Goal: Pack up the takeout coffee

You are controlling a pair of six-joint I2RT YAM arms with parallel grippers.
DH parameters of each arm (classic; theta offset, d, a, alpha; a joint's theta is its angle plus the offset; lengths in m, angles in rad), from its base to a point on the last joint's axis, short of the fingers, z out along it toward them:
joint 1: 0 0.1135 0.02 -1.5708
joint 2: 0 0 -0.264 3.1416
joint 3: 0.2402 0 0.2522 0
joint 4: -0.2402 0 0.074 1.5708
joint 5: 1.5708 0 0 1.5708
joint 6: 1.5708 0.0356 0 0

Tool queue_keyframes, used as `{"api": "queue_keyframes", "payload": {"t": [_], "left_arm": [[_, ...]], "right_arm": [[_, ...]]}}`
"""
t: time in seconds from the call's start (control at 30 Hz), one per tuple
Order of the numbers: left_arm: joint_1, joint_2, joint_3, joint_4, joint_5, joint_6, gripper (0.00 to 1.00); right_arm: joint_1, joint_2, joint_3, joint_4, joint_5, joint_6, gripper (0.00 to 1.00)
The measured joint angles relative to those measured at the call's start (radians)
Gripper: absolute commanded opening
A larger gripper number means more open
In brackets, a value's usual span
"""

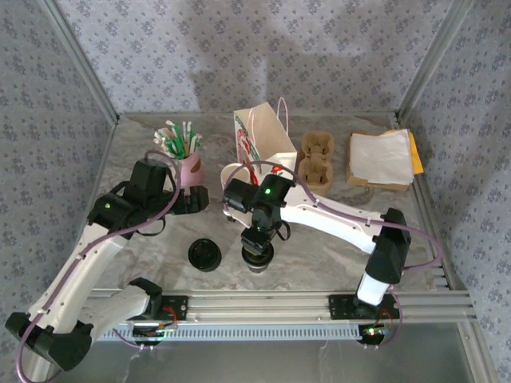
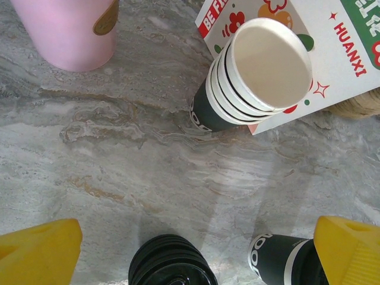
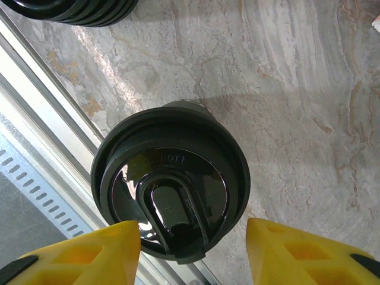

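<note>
**Ana:** What could go wrong from here?

**Ben:** The takeout coffee point(image 1: 257, 259) stands on the marble-patterned table point(image 3: 297, 89), close to the metal rail point(image 3: 47, 154) at the near edge. A stack of spare black lids point(image 1: 205, 255) sits just beside it. The right gripper point(image 3: 193, 255) hangs over it off centre. In the wrist view one yellow finger point(image 3: 89, 255) overlaps the rim of the cup's lid point(image 3: 169, 178), while the other stands clear. If the jaws close like that, I judge the nearer finger pushes first and shoves or tips the cup away from the rail.

**Ana:** Anything else?

**Ben:** Height. A pinch on the plastic lid rather than the paper wall could pop it off, and a hard squeeze could buckle the cup.

**Ana:** How wide is it, and is it holding?

**Ben:** About half spread, with one jaw on either side of the lid. Bare table shows between the far finger and the lid, so I read it as not clamped. Whether the near finger touches, I cannot tell.

**Ana:** And the other arm?

**Ben:** The left gripper point(image 1: 196, 199) is fully spread and empty, near the pink straw cup point(image 1: 188, 163). The paper bag point(image 1: 267, 140) stands well behind the coffee, so the carry leaves room to spill.
</note>
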Motion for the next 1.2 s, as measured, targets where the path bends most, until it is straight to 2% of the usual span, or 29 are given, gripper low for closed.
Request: {"api": "queue_keyframes", "payload": {"t": [0.57,1.2], "left_arm": [[0.006,0.021,0.023,-0.007,-0.033,-0.009,1.00],[0.016,0.021,0.023,-0.007,-0.035,-0.008,1.00]], "right_arm": [[0.035,0.069,0.000,-0.010,0.019,-0.049,0.51],[0.051,0.080,-0.009,-0.009,0.029,-0.053,0.47]]}}
